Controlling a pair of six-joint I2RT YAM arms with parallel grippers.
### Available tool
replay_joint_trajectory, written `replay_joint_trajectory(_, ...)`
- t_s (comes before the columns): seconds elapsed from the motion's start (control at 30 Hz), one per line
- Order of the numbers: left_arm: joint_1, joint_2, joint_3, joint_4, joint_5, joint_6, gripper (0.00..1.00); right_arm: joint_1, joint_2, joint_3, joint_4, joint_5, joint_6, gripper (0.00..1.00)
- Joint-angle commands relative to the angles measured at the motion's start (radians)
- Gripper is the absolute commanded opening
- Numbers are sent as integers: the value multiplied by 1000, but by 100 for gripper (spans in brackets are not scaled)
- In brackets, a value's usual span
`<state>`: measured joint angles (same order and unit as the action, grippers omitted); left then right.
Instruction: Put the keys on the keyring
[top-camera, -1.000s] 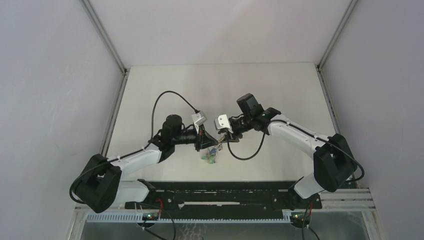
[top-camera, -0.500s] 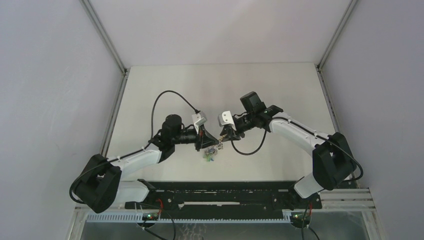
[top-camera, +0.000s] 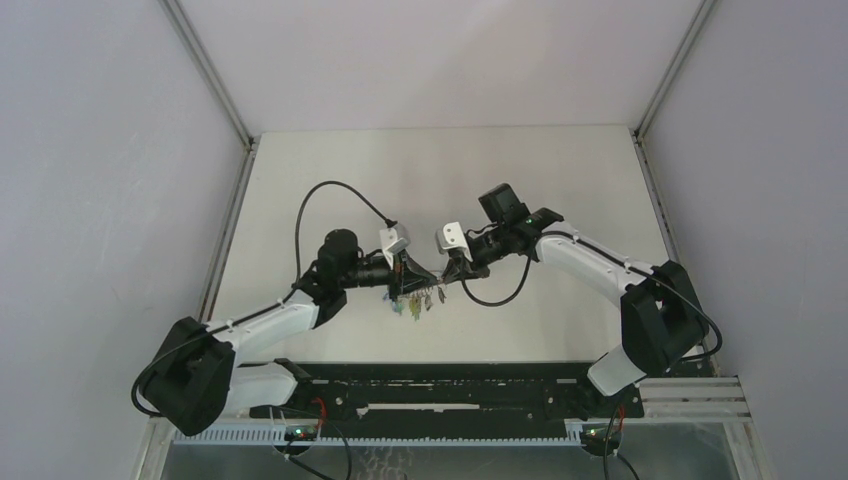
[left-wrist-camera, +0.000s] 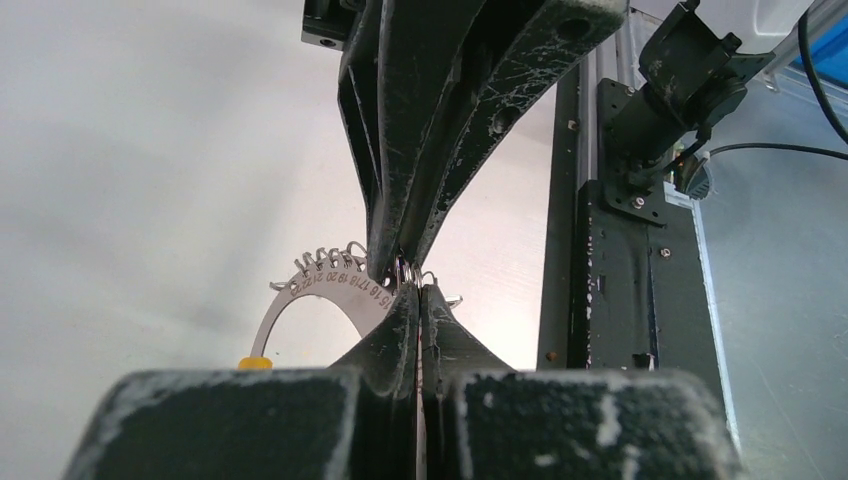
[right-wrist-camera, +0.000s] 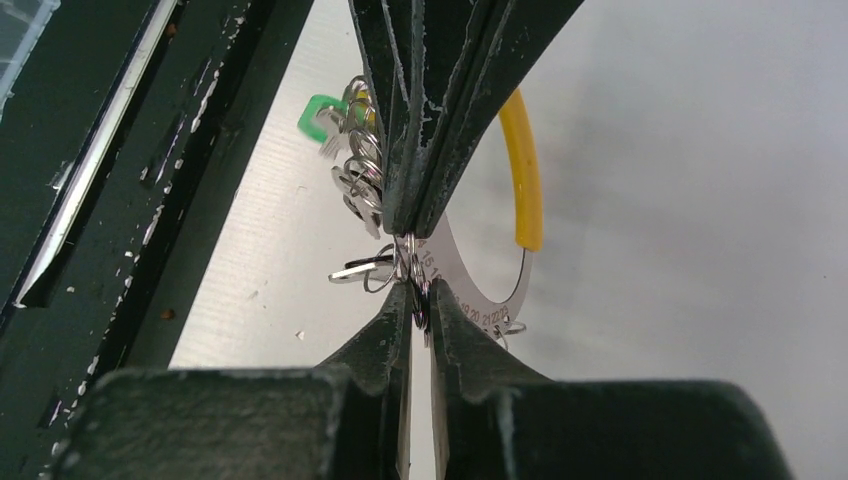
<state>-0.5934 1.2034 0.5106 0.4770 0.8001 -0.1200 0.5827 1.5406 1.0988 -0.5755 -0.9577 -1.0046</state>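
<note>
Left gripper (left-wrist-camera: 418, 290): jaws together, clamped on the silver numbered arc of the keyring (left-wrist-camera: 320, 295); keyring: we find it held above the surface (top-camera: 560, 170), between both grippers; right gripper (right-wrist-camera: 418, 300): jaws nearly together, pinching its small loops.

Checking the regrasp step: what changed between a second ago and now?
The right gripper closed on the keyring, tip to tip with the left gripper. The left arm shifted slightly upward, and the hanging tags lifted a little and fanned out. Unchanged: left gripper shut on the keyring.
</note>
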Motion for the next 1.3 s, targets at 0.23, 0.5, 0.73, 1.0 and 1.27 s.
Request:
replay_joint_trajectory(0.23,-13,-52,-38,211,90,1,0,-84,-10,26,-13,-118,-17,0)
replay_joint_trajectory(0.5,-13,-18,-53,222,49,8,0,-82,-15,26,-4,-102,38,0)
replay_joint_trajectory(0.73,-13,6,-58,199,-60,3,13,-84,-15,21,67,33,177,0)
replay_joint_trajectory(1.0,-41,104,16,90,-177,23,39,-106,-114,-117,234,362,788,18)
replay_joint_trajectory(1.27,-70,294,161,88,-220,-47,43,-120,-328,-336,209,620,1194,41)
